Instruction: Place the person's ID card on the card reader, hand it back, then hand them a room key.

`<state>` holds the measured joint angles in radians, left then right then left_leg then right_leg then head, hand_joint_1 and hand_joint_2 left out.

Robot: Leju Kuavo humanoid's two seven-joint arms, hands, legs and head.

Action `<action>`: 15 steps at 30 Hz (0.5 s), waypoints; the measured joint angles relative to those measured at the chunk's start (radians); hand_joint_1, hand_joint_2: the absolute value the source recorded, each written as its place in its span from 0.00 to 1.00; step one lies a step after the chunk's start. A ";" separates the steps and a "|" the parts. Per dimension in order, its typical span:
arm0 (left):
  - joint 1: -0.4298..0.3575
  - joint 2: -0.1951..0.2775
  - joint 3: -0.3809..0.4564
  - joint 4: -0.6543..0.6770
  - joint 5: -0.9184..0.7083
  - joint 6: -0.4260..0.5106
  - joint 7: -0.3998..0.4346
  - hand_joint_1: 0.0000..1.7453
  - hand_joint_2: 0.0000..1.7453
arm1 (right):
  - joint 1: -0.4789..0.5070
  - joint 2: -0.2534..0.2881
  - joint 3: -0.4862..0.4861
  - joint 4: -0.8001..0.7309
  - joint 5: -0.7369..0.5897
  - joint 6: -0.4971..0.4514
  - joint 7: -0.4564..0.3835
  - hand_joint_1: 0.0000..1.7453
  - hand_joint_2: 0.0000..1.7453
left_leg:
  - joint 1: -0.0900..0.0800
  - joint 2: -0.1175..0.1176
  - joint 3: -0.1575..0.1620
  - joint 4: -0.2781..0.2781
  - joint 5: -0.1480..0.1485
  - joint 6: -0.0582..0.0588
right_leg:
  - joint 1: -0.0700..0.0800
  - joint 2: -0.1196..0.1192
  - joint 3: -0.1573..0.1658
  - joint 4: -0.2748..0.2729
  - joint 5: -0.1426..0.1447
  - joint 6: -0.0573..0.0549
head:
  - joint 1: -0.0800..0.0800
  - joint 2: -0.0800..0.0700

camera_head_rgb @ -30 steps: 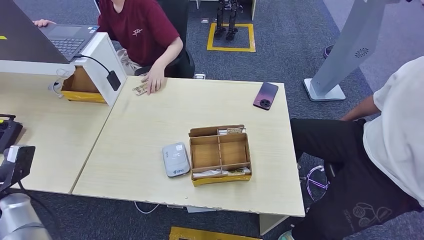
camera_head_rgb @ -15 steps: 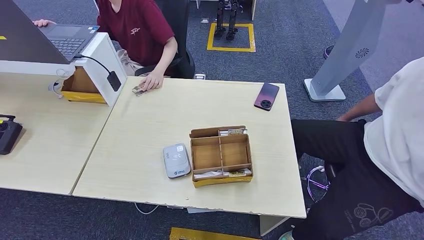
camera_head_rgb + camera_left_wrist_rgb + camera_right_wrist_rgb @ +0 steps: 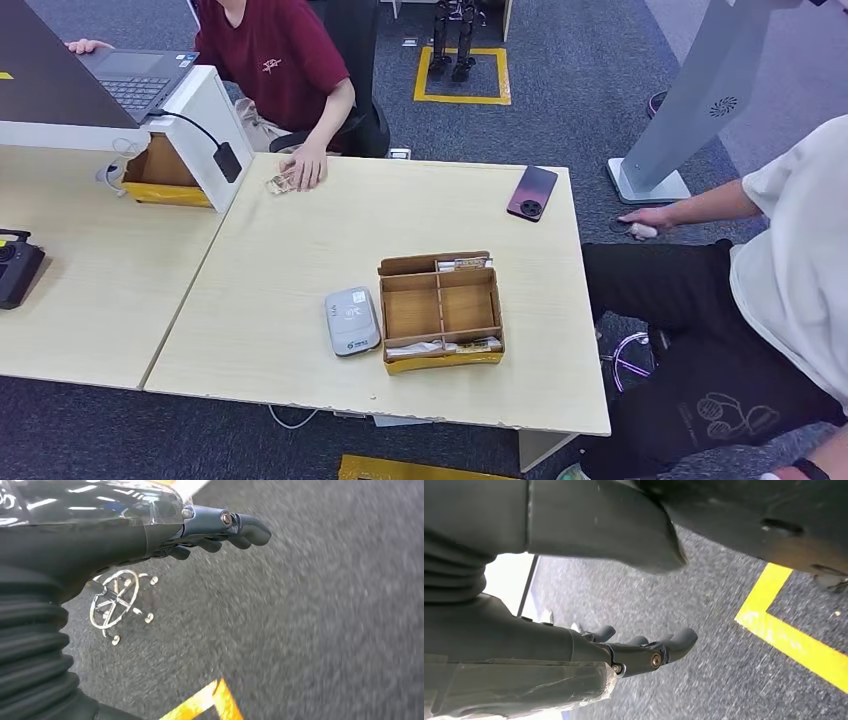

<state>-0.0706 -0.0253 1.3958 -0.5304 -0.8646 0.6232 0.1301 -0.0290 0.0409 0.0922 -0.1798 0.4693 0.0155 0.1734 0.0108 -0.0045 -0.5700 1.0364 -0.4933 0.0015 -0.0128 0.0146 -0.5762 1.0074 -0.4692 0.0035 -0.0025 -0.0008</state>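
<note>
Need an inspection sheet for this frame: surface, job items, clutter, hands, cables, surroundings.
Surface: light wood table, joined to a second one on the left.
Job's things: grey card reader beside a cardboard divided box with cards along its near and far compartments; small card under the seated person's hand at the far edge.
Clutter: dark red phone, laptop, open cardboard box, black device at the left edge.
Hands: left hand and right hand hang over the carpet, holding nothing.
Cables: black cable with adapter on the white stand.
Surroundings: second person on the right, yellow floor markings.
</note>
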 joint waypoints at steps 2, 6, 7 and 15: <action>0.011 -0.009 -0.059 0.006 0.045 -0.032 -0.006 0.00 0.00 | 0.009 -0.002 -0.002 -0.007 -0.025 0.000 -0.010 0.00 0.00 | 0.000 0.000 0.000 0.000 0.000 0.000 | 0.000 0.000 0.000 0.000 0.000 0.000 | 0.000 0.000; 0.052 -0.020 -0.295 0.024 0.208 -0.149 -0.031 0.00 0.25 | 0.040 -0.006 -0.016 -0.042 -0.113 -0.002 -0.043 0.00 0.00 | 0.001 0.000 0.000 0.000 0.000 0.000 | 0.001 0.000 0.000 0.001 0.000 0.000 | 0.000 0.000; 0.062 -0.021 -0.357 0.028 0.249 -0.179 -0.036 0.00 0.25 | 0.049 -0.007 -0.020 -0.052 -0.136 -0.002 -0.051 0.00 0.00 | 0.000 0.000 0.000 0.000 0.000 0.000 | 0.001 0.000 0.000 0.001 0.000 0.000 | 0.000 0.000; 0.106 -0.019 -0.622 0.043 0.416 -0.299 -0.061 0.00 0.50 | 0.083 -0.011 -0.035 -0.092 -0.227 -0.004 -0.084 0.00 0.00 | 0.000 0.000 0.000 0.000 0.000 0.000 | 0.001 0.000 0.000 0.001 0.000 0.000 | 0.000 0.000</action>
<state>0.0350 -0.0443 0.7734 -0.4875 -0.4486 0.3244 0.0690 0.0538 0.0298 0.0570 -0.2717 0.2426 0.0111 0.0890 0.0110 -0.0045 -0.5701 1.0363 -0.4933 0.0014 -0.0122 0.0142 -0.5763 1.0080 -0.4694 0.0034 -0.0027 -0.0008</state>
